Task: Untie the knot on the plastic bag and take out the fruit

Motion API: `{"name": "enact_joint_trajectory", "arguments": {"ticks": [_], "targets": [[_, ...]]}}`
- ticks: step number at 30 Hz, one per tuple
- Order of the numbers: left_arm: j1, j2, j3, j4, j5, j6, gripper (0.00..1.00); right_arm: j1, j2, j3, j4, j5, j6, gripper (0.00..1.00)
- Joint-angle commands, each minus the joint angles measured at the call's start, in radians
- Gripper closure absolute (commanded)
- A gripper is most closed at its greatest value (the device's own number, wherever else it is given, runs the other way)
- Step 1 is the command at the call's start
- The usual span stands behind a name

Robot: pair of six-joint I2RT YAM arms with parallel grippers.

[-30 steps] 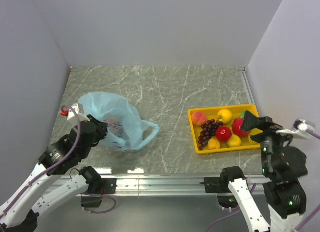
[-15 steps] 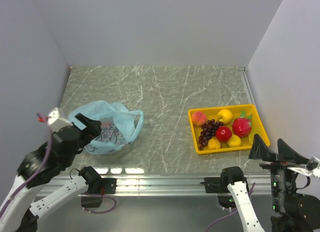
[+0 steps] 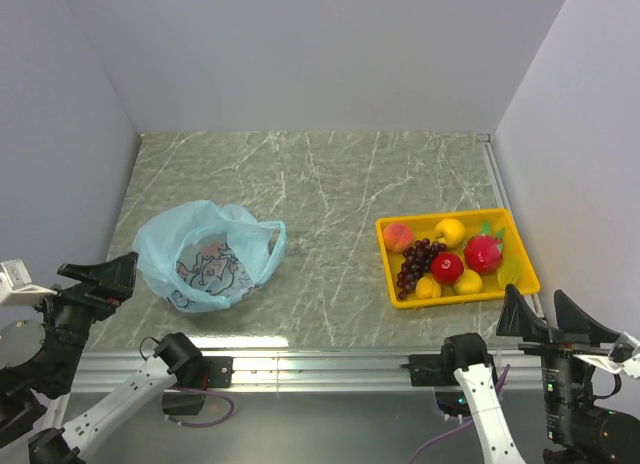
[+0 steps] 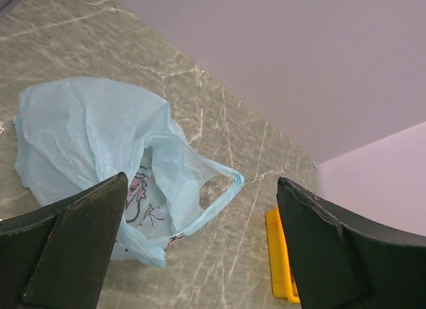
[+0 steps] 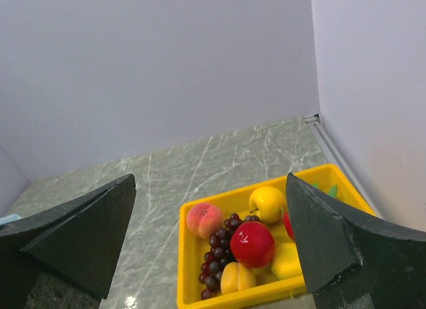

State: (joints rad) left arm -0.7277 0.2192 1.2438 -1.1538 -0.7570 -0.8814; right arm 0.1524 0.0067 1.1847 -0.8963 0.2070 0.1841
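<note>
The light-blue plastic bag [image 3: 205,256] lies slumped on the left of the table, cartoon print facing up. One handle loop [image 3: 272,239] lies loose and open; the knot is out of view. The bag's inside is visible from above. The fruit sits in the yellow tray [image 3: 520,246] on the right: peach [image 3: 398,235], grape bunch [image 3: 417,265], red apple [image 3: 447,268] and small yellow fruits [image 3: 450,232]. My left gripper [image 3: 98,274] hangs open near the front left corner, apart from the bag [image 4: 86,129]. My right gripper [image 3: 542,309] is open in front of the tray [image 5: 190,256], holding nothing.
A bigger red fruit with green leaves [image 3: 483,253] also lies in the tray. White walls close in the left, back and right sides. A metal rail [image 3: 320,359] runs along the near edge between the arm bases.
My left gripper has opened, let go of the bag and drawn back to the front left; the bag has settled on the table. The right arm has pulled back from over the tray.
</note>
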Motion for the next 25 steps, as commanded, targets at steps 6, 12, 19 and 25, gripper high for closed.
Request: {"name": "enact_joint_trajectory", "arguments": {"ticks": [6, 12, 19, 25], "targets": [[0.001, -0.034, -0.041, 0.078, -0.068, 0.070, 0.01, -0.004, -0.044, -0.028, 0.002, -0.023, -0.011, 0.00], [0.002, -0.021, -0.069, 0.127, -0.084, 0.091, 0.01, -0.004, -0.042, -0.054, 0.028, -0.020, 0.006, 0.00], [-0.001, -0.018, -0.084, 0.187, -0.105, 0.122, 0.01, -0.005, -0.040, -0.063, 0.039, -0.011, 0.014, 0.00], [0.001, -0.007, -0.104, 0.218, -0.105, 0.144, 0.01, -0.002, -0.036, -0.074, 0.051, -0.024, 0.009, 0.00]]}}
